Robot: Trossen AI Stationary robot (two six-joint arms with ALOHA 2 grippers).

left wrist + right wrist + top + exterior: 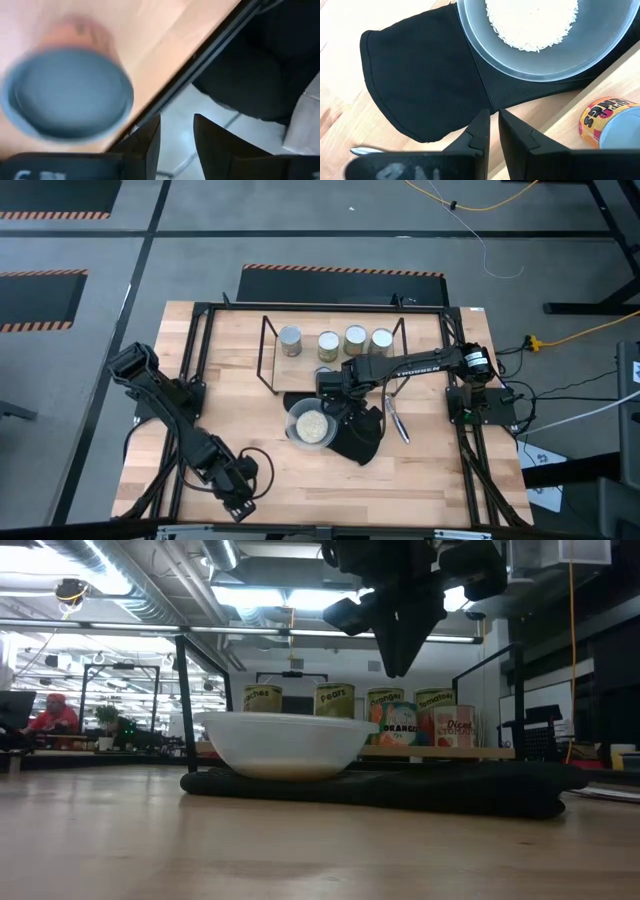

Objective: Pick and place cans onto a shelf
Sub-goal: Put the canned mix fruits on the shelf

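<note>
While your right gripper (493,131), fingers nearly together, hangs beside the bowl (311,426), 4 cans (336,341) line the shelf (268,350); your left gripper (176,145) stands slightly apart.

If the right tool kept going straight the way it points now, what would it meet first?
Most likely the black mat: the right tool hangs above its edge, beside the bowl of rice. Depth is unclear, so bare table next to it is possible.
</note>
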